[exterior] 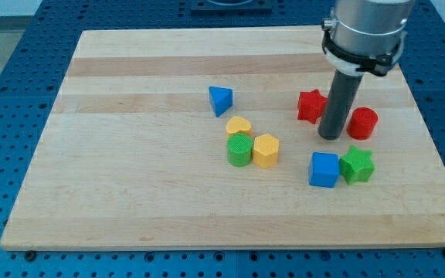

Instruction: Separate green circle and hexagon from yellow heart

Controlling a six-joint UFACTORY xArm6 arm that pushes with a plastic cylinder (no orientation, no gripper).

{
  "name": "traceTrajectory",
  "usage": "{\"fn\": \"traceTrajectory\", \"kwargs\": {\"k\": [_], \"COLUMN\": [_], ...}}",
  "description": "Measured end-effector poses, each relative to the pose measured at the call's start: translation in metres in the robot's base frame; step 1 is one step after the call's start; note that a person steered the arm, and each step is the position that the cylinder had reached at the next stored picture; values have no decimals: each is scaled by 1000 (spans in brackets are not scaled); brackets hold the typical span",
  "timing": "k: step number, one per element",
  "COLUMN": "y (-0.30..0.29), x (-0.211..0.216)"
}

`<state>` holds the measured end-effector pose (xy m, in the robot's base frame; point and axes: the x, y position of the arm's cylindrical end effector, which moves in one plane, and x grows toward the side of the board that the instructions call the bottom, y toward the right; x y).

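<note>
No jaws here: my tip (331,137) rests on the counter (130,193) between the red star (310,106) and red cylinder (362,123), holding nothing.

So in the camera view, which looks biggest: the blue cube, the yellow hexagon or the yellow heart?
1. blue cube
2. yellow hexagon, nearly the same, so that order is unsure
3. yellow heart, smallest, though the green circle partly hides it
</note>
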<state>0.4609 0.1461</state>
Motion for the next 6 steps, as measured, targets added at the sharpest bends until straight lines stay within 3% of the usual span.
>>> {"fn": "traceTrajectory", "kwargs": {"k": [3,4,6], "y": [-161,-180,-116], "x": [38,20,130]}}
